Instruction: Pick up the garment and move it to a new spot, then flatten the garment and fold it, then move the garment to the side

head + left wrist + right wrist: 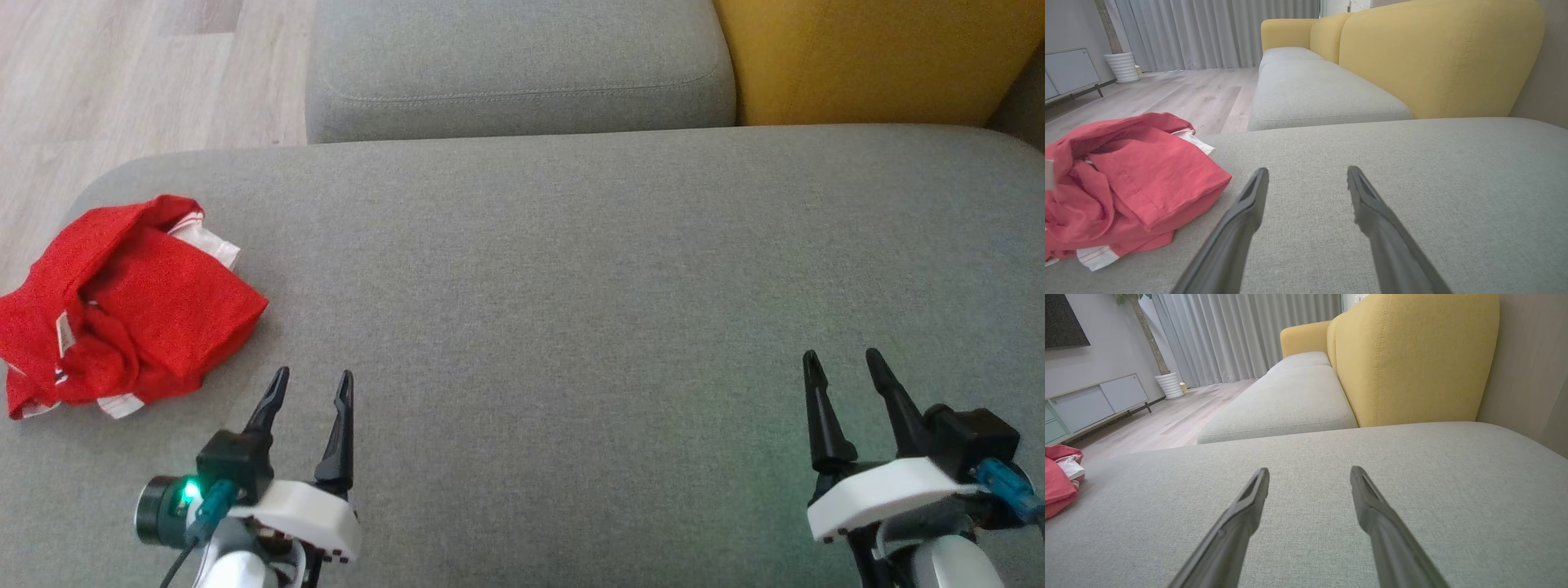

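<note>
Starting with the pick-up, we find the red garment [122, 302] crumpled at the far left of the grey sofa seat [571, 269], close to its rounded edge, with white trim [214, 241] peeking out of the heap. Our left gripper [314, 374] hovers just beside it, fingers spread wide and holding nothing. Our right gripper [842, 354] sits well apart across the seat, likewise spread and empty.

We judge the left arm the natural one to reach. The thick fold [1180, 183] facing that gripper looks like the best target. It stands proud of the seat, so the open jaws can straddle it and pinch several layers without catching the upholstery.

Because the heap lies near the seat's edge, a sideways sweep might nudge it toward the floor [122, 73] — coming down from above seems safer. We should close firmly, since loose cloth slips, then lift high enough for the trailing parts to clear the seat before carrying it inward. The bare stretch between our two grippers looks roomy enough for flattening.
</note>
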Motion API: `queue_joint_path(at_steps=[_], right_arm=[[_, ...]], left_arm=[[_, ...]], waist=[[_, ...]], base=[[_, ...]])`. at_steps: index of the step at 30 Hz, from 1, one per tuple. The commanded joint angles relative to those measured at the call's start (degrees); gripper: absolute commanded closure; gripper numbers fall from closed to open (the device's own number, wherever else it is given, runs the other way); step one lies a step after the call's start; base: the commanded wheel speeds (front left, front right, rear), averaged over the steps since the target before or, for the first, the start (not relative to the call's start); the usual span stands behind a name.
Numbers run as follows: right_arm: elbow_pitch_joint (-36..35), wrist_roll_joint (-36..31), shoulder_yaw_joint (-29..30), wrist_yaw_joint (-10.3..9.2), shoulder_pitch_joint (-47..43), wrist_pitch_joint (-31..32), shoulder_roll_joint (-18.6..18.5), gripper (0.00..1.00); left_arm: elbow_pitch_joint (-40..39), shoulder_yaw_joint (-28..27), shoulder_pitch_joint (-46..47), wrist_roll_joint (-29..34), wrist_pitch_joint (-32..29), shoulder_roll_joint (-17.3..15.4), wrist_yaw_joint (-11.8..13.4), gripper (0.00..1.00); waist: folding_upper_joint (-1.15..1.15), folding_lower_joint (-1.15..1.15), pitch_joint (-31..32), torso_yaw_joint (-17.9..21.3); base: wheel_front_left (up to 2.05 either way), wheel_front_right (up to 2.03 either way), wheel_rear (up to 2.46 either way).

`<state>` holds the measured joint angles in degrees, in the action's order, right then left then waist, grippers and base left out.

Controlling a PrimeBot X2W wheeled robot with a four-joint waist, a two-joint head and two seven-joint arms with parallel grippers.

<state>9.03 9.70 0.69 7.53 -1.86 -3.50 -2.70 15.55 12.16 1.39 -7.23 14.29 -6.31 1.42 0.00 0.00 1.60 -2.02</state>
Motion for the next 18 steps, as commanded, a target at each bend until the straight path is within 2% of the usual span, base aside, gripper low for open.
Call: queue_joint_path(at_steps=[1, 13, 18], right_arm=[[-1.7, 0.3, -1.1, -0.04, 1.8, 0.2, -0.2, 0.0], [-1.7, 0.3, -0.7, -0.04, 1.7, 0.1, -0.2, 0.0], [-2.6, -0.4, -0.6, -0.04, 1.5, 0.3, -0.2, 0.0]], left_arm=[[-1.4, -2.3, 2.4, -0.2, 0.7, -0.2, -0.2, 0.0], [-1.2, -2.7, 2.5, 0.0, 0.7, 0.3, -0.4, 0.0], [-1.4, -3.3, 3.0, -0.2, 0.7, 0.5, -0.3, 0.0]], waist=[[0.0, 0.0, 0.0, 0.0], [0.0, 0.0, -0.1, -0.7], [0.0, 0.0, -0.2, -2.8]], base=[[0.0, 0.0, 0.0], [0.0, 0.0, 0.0], [0.0, 0.0, 0.0]])
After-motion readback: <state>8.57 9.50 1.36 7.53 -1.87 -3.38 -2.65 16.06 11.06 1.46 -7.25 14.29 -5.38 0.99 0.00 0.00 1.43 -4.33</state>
